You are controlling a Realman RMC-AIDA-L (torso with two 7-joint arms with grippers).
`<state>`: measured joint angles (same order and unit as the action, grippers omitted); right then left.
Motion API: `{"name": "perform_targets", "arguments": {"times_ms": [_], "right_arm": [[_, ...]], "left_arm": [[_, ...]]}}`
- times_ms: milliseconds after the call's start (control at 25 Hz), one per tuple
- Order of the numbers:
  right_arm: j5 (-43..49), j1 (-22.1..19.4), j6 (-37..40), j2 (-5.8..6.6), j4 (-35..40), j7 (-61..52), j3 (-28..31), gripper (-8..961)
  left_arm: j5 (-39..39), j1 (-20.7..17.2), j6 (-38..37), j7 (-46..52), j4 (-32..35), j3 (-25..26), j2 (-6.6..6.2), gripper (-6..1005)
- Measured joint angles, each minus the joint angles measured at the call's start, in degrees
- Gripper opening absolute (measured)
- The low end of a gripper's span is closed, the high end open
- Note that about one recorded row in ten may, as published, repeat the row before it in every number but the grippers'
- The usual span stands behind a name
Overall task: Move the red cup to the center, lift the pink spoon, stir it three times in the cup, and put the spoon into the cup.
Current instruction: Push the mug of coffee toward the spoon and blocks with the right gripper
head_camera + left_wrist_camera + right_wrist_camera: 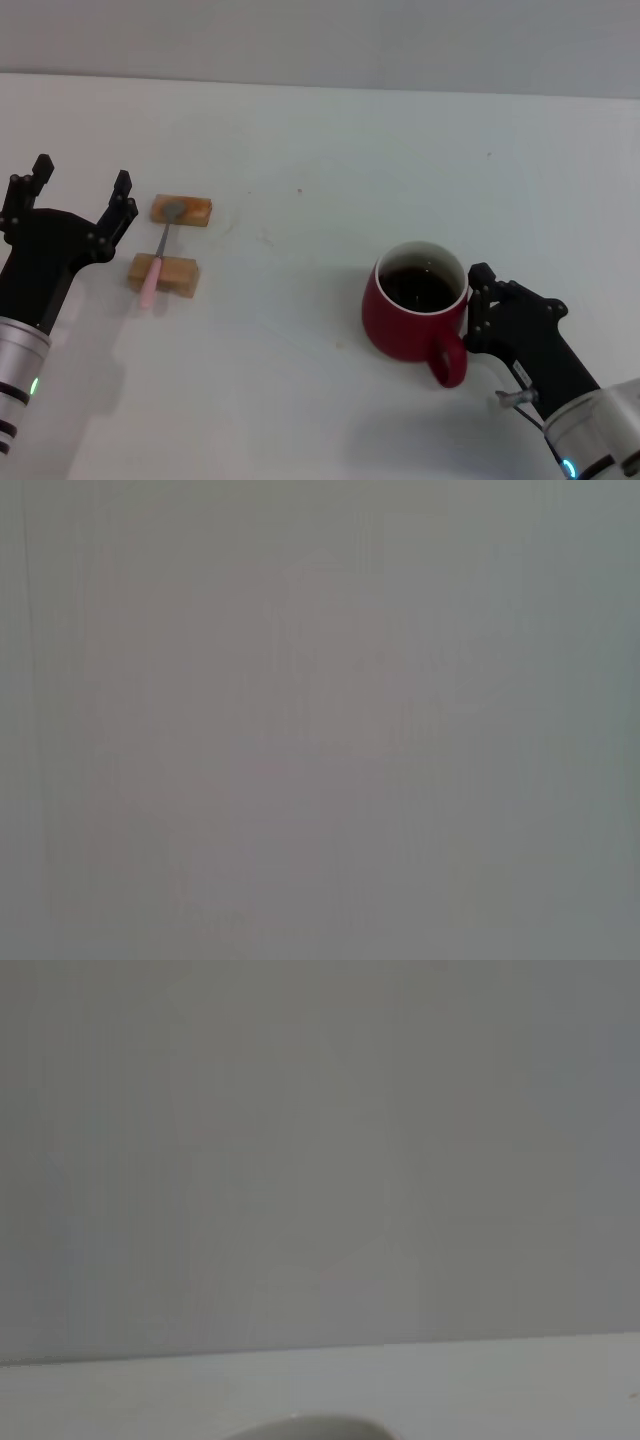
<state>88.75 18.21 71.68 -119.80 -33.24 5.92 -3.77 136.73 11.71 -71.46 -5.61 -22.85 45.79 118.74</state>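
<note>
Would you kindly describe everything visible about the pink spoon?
The pink spoon is small and thin, with a pale pink handle and a grey metal neck and bowl. It lies bridged across two tan wooden blocks, bowl on the far block, handle end overhanging the near one. The open left gripper hovers beside it without touching it.

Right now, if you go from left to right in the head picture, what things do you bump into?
Left gripper → spoon lying across two wooden blocks → red cup → right gripper, right beside the cup.
</note>
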Motion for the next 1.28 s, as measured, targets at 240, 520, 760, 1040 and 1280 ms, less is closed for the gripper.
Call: {"name": "perform_targets", "arguments": {"times_ms": [240,520,760,1040,1280], "right_arm": [[0.03,1.20,-1.59,0.00,-0.25,-0.05,-0.01,0],[0.03,2.52,-2.46,-0.05,-0.34,-0.09,-0.01,-1],[0.03,3.47,-3.32,-0.08,-0.34,-0.12,-0.01,-1],[0.03,4.34,-3.73,-0.09,-0.34,-0.12,0.30,-1],[0.03,4.84,-3.98,-0.09,-0.28,-0.12,0.68,-1]], "left_arm": [[-0.09,-0.10,0.00,-0.06,0.00,0.00,0.00,861],[-0.15,-0.26,0.00,-0.10,0.00,0.00,0.00,862],[-0.11,-0.21,0.00,0.03,0.43,0.00,0.00,862],[0.00,-0.32,0.00,0.12,0.45,0.00,0.00,861],[0.03,-0.46,0.00,0.14,0.45,0.00,0.00,861]]}}
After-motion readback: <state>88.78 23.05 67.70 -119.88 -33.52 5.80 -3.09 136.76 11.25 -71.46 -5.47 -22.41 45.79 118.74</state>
